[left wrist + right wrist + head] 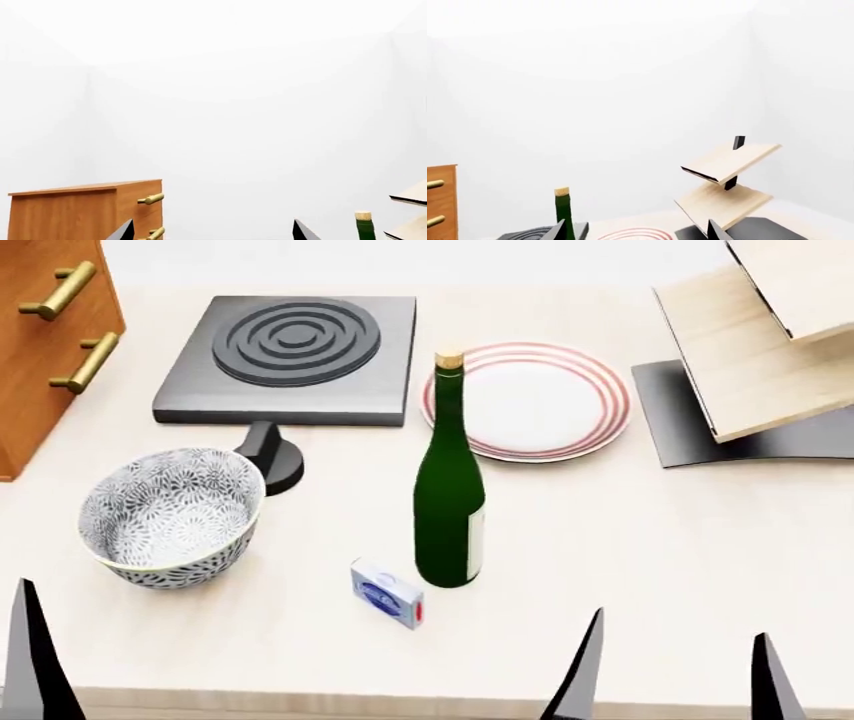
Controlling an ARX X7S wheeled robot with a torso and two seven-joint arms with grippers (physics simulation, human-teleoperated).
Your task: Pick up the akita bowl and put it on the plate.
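Note:
The akita bowl (171,515), deep and white with a dense grey-blue floral pattern, stands upright on the counter at front left. The plate (527,400), white with red rings, lies farther back to the right of centre; its far rim also shows in the right wrist view. One finger (34,660) of my left gripper rises at the front left corner, short of the bowl. My left gripper (213,232) is open and empty. My right gripper (677,675) hovers at the front right, open and empty (636,231), far from the bowl.
A tall green bottle (449,510) stands between bowl and plate, with a small blue-white box (387,593) by its base. A black stove burner (294,360) with its knob (271,455) lies behind the bowl. A wooden drawer cabinet (47,350) stands far left, a slanted wooden shelf rack (767,350) far right.

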